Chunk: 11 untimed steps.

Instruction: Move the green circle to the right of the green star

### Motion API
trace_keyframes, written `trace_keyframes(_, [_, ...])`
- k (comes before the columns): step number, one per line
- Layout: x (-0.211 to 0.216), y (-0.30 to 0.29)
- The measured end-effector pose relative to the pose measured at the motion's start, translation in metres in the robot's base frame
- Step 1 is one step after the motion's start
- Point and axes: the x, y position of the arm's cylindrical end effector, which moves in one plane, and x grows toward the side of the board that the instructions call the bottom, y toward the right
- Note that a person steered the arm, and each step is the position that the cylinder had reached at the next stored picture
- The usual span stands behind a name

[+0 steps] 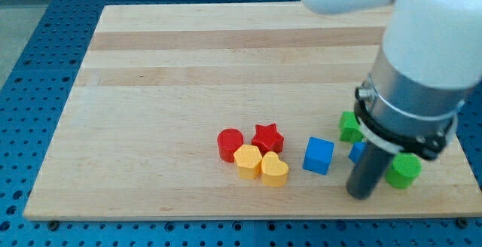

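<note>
The green circle (pixel 404 170) lies near the view's bottom right, just right of my tip (pixel 360 195). The green star (pixel 349 126) sits above and left of it, partly hidden behind the arm. My tip is a dark rod end resting on the board, left of the green circle and below the green star. A blue block (pixel 357 152) is partly hidden behind the rod, between the star and the circle.
A blue cube (pixel 318 156) sits left of my tip. Further left is a cluster: red cylinder (pixel 230 143), red star (pixel 266 138), yellow hexagon (pixel 247 161), yellow heart (pixel 275 170). The board's bottom edge (pixel 241 218) is close below.
</note>
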Motion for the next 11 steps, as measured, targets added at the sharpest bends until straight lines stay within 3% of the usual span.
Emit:
trace_keyframes(2, [0.009, 0.058])
trace_keyframes(3, [0.009, 0.058])
trace_keyframes(5, [-0.050, 0.058])
trace_keyframes(8, [-0.053, 0.058])
trace_keyframes(11, [-0.083, 0.052])
